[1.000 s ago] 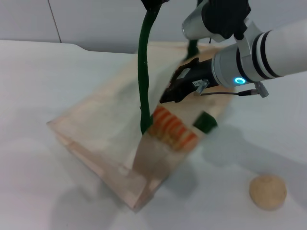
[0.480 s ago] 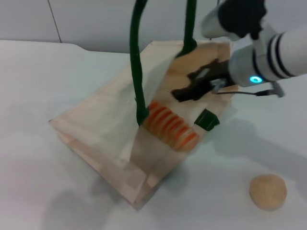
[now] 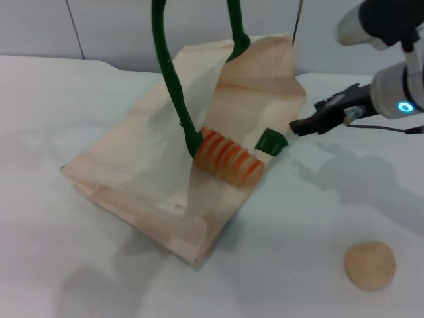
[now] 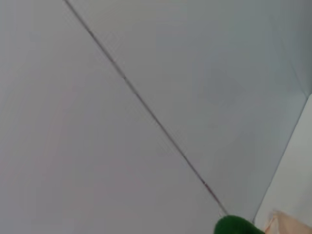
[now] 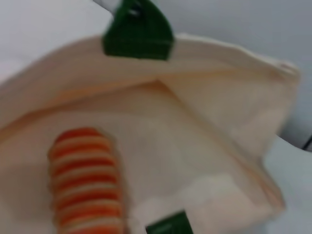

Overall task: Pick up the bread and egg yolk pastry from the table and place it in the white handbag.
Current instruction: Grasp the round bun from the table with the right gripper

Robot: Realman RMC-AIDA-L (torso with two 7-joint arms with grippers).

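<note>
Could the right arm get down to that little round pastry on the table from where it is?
Probably yes. The pastry lies alone on bare table, with nothing beside or over it. The right gripper hangs just outside the bag, empty, and only open table lies between them.

Green handles (image 3: 173, 86) cut off at top edge.
</note>
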